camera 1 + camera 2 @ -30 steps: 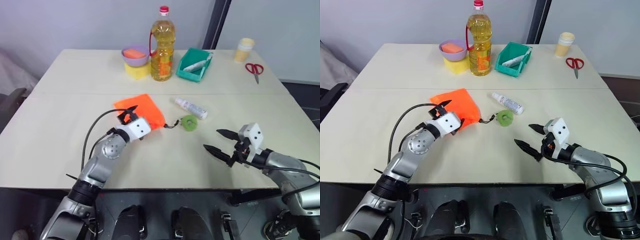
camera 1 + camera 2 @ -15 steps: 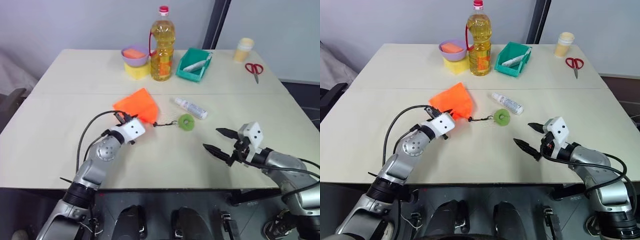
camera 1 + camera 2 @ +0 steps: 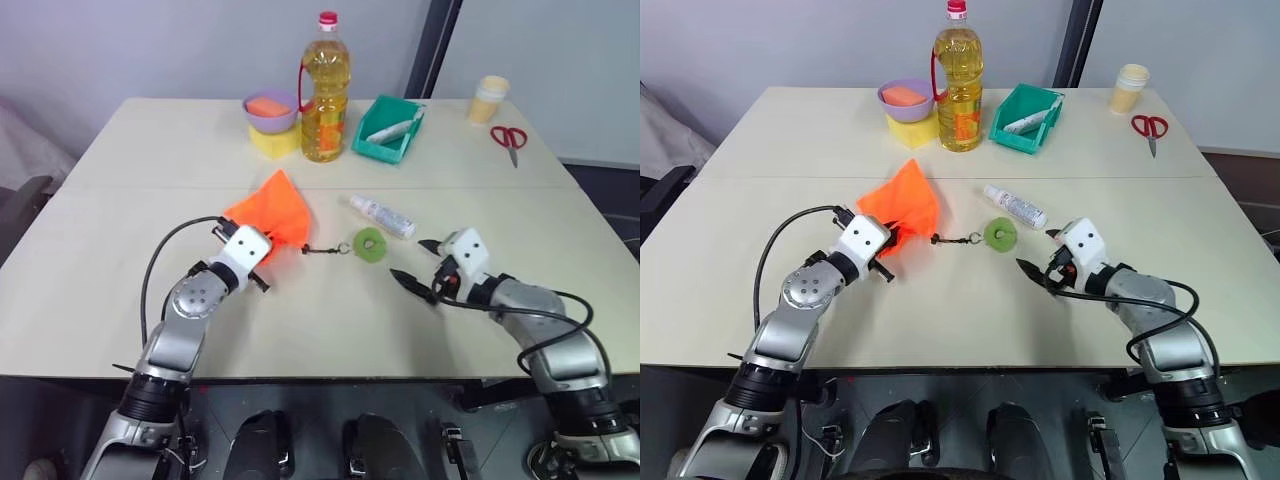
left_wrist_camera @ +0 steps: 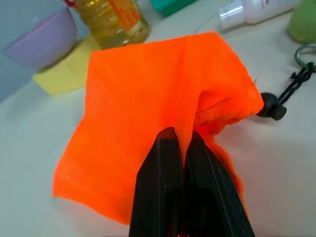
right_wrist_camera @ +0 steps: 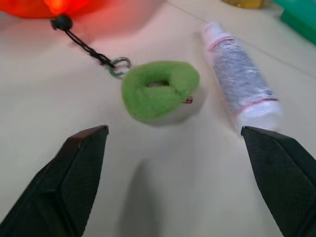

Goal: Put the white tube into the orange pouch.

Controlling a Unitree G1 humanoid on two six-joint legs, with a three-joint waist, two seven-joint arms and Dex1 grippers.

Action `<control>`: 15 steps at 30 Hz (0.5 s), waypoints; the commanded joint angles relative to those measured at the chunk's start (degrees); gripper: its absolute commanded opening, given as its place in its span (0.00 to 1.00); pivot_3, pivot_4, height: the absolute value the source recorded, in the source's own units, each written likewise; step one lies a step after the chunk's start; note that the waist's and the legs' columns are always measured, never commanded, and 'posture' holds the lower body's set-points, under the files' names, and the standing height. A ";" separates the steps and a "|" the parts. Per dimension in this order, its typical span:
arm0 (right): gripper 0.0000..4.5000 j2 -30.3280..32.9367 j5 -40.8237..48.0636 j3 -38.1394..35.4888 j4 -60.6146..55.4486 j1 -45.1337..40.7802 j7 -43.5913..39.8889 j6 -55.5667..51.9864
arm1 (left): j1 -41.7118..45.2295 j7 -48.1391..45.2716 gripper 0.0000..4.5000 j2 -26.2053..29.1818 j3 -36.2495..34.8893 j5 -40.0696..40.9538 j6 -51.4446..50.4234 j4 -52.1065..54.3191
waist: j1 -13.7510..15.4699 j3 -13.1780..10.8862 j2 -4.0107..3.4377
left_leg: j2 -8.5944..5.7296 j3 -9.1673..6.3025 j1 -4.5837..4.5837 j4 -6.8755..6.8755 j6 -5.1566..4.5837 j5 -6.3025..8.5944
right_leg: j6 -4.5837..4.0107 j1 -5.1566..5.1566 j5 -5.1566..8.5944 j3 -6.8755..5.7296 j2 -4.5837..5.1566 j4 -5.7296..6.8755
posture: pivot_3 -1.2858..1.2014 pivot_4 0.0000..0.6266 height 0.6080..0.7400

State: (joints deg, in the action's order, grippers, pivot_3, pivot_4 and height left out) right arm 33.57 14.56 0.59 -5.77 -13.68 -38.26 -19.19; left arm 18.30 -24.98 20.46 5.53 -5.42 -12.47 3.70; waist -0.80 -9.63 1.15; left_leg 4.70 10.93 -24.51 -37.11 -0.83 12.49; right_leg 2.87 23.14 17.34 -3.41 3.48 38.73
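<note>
On the left of the desk point(image 3: 120, 260), the left claw point(image 4: 181, 148) has its fingers pressed together on a fold of the pouch point(image 3: 272, 212), pinching the orange cloth so that one corner stands up in a peak. The pouch sits near the middle of the desk, a little to the left. From its gathered mouth a black cord point(image 3: 322, 250) runs right along the desk to a green ring point(image 3: 369, 244). Just beyond the ring, toward the far edge, lies the tube point(image 3: 382, 215), flat on the desk and slanted. To the right of the ring, the right claw point(image 3: 417, 263) hangs low over the desk with its fingers spread wide, empty, pointing at the ring and tube. Along the far edge stand a purple bowl point(image 3: 270, 106), an oil bottle point(image 3: 324, 92), a teal tray point(image 3: 388, 128), a cup point(image 3: 489, 98) and scissors point(image 3: 510, 139).
</note>
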 commanded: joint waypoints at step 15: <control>1.00 -8.05 -4.29 0.49 0.50 -2.52 7.80 1.32 | 7.20 -7.75 0.06 -0.61 -7.13 16.25 -8.41 -5.50 | -0.18 0.00 0.00 | -0.01 0.01 0.01 -0.04 0.12 -0.07 | 0.07 0.10 0.01 0.00 0.00 0.31 | 0.52 0.24 0.90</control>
State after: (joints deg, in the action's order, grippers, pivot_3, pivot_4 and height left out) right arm 25.78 10.24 1.74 -2.50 -16.28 -30.78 -18.57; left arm 24.64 -31.90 19.18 0.26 9.10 -20.99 -2.34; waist -0.99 -9.63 1.15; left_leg 4.70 10.93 -24.49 -37.14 -0.71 12.42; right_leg 2.94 23.23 17.36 -3.41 3.48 39.04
